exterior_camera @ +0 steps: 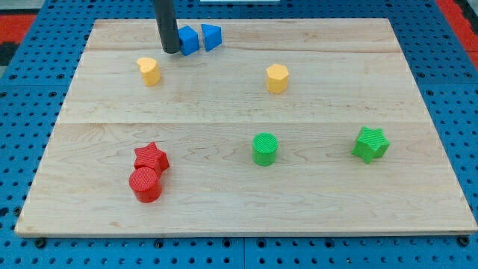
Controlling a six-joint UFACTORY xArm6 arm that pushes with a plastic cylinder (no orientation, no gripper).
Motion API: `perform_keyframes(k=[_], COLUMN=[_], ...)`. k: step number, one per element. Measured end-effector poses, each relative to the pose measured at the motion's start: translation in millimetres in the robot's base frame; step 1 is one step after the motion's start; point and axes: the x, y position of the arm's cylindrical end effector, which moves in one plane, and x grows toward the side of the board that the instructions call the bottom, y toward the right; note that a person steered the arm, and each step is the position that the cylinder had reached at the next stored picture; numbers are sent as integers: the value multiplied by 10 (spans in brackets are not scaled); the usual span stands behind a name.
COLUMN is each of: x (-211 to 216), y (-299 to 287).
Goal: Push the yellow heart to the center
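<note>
The yellow heart [149, 71] lies in the upper left part of the wooden board [336, 217]. My tip [170, 51] stands near the board's top edge, a little above and to the right of the heart, apart from it. It is right next to the left side of a blue cube [189, 40]; I cannot tell whether they touch.
A blue triangle [212, 36] sits beside the blue cube. A yellow hexagon [277, 78] lies right of the middle, towards the top. A green cylinder [264, 148] and a green star [370, 143] lie lower right. A red star [151, 157] touches a red cylinder [146, 184] lower left.
</note>
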Motion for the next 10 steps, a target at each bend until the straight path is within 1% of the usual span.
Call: perform_keyframes(k=[1, 2, 3, 4, 5, 6, 7, 8, 9, 10], x=[247, 532, 1167, 1151, 921, 973, 937, 904, 884, 574], y=[114, 361, 66, -561, -914, -1464, -1565, -1403, -316, -894])
